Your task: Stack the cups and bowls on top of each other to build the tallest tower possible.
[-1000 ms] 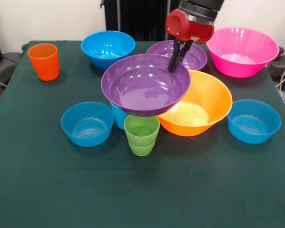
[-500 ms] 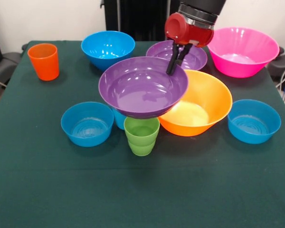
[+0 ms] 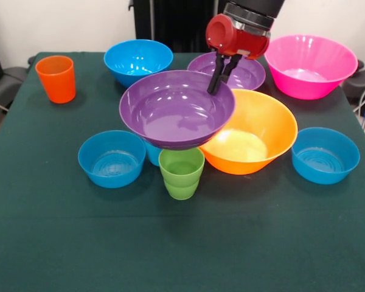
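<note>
Carried sideways since a moment ago, the purple bowl (image 3: 177,108) now hangs over the counter's (image 3: 61,243) middle, above the light blue cup (image 3: 152,152) and green cup (image 3: 181,173). We see our end effector (image 3: 217,78) pinched shut on its far rim. Held by one edge, it could tilt or slip and topple the cups.

Seven bowls are showing: three blue (image 3: 138,59), (image 3: 112,158), (image 3: 325,154), two purple (image 3: 176,109), (image 3: 246,68), one pink (image 3: 310,64), one orange-yellow (image 3: 258,131). Three cups are standing: orange (image 3: 56,78), green (image 3: 181,172), and light blue (image 3: 151,152), just beside the green cup.
</note>
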